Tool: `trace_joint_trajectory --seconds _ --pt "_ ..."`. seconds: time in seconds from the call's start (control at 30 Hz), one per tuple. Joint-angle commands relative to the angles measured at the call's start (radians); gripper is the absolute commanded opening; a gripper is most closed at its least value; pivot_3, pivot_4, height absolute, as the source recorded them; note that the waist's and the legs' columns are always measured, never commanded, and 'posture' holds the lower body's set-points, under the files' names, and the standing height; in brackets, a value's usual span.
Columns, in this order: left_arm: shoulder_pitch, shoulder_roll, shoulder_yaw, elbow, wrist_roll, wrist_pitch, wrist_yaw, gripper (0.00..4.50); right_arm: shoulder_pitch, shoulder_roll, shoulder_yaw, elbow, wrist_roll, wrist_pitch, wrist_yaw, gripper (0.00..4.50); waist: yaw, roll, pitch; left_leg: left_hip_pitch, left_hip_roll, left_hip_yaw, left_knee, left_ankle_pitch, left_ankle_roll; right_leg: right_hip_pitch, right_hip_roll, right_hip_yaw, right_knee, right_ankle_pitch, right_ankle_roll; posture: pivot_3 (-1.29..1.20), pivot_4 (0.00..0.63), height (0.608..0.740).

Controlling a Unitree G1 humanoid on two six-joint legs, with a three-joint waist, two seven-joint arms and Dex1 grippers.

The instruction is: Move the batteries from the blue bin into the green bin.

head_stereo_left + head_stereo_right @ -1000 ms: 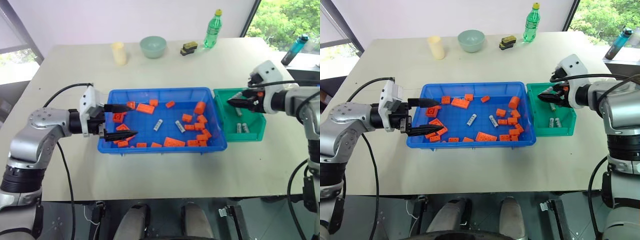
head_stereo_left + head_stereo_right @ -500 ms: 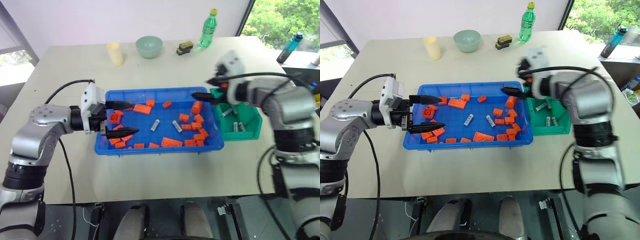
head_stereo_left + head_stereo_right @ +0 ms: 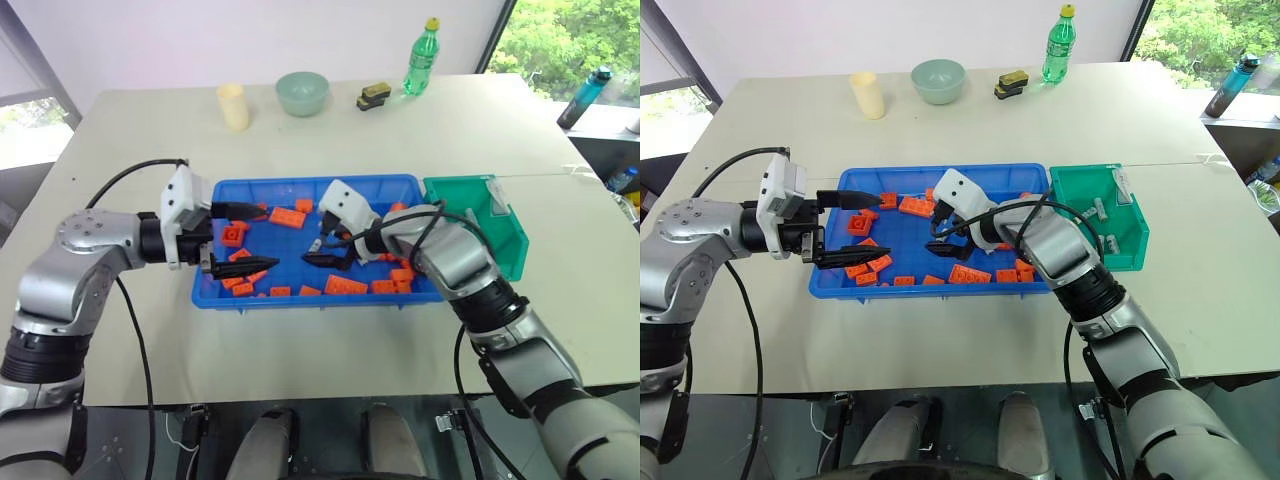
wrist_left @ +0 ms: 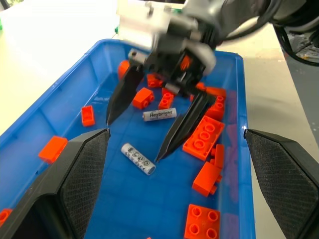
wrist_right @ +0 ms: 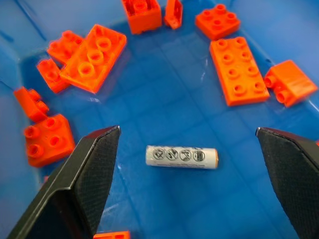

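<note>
The blue bin (image 3: 300,183) sits mid-table, strewn with orange bricks and holding two batteries. My right gripper (image 4: 133,141) is low inside it and open. One finger stands on each side of a battery (image 5: 182,157) lying flat on the bin floor, and neither touches it. A second battery (image 4: 159,115) lies just beyond. My left gripper (image 3: 270,236) hovers open at the bin's left end, holding nothing. The green bin (image 3: 1132,252) abuts the blue bin's right side and has batteries (image 3: 1102,209) in it.
Along the table's far edge stand a yellow cup (image 3: 234,106), a pale green bowl (image 3: 302,92), a small black-and-yellow object (image 3: 376,96) and a green bottle (image 3: 423,58). A blue bottle (image 3: 585,97) stands past the table's right corner.
My right gripper has swung left from over the green bin, opened, and come down into the blue bin around a battery. The left arm has not moved.
</note>
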Motion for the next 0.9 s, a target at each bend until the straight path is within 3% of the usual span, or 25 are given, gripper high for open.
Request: trace_joint_trajectory --seconds 0.03,0.43,0.6,0.77,0.9 --pt "0.004 0.018 0.035 -0.031 -0.011 0.002 0.010 4.50 -0.002 0.031 0.007 0.041 -0.024 -0.054 0.003 4.47 0.000 0.000 0.000 0.000 0.000 0.000 0.000 0.000 0.000 0.000 0.000 0.000 0.000 0.000 0.000 0.00 0.150 0.727" --pt "-0.001 0.017 0.029 -0.029 -0.011 0.001 0.013 4.50 0.025 0.096 -0.023 0.141 -0.056 -0.076 -0.022 4.47 0.000 0.000 0.000 0.000 0.000 0.000 0.000 0.000 0.000 0.000 0.000 0.000 0.000 0.000 0.000 0.00 0.150 0.727" --pt "-0.008 0.013 0.022 -0.023 -0.009 0.000 0.010 4.50 0.026 0.073 -0.076 0.004 0.007 -0.006 0.018 2.24 0.000 0.000 0.000 0.000 0.000 0.000 0.000 0.000 0.000 0.000 0.000 0.000 0.000 0.000 0.000 0.00 0.150 0.727" --pt "-0.011 0.008 0.017 -0.020 -0.010 -0.001 0.007 4.50 -0.076 -0.062 -0.324 -0.174 0.162 0.219 0.055 2.24 0.003 0.000 0.000 -0.001 0.000 0.000 0.001 0.000 0.000 0.000 0.000 0.000 0.000 0.000 0.000 0.00 0.150 0.727" --pt "-0.013 0.002 0.010 -0.003 -0.002 -0.013 0.000 4.50 -0.086 -0.277 -0.418 -0.146 0.158 0.241 0.076 2.24 0.022 -0.001 0.000 -0.001 -0.001 -0.002 0.001 0.000 0.000 0.001 0.000 0.000 -0.001 0.000 0.000 0.00 0.150 0.727"
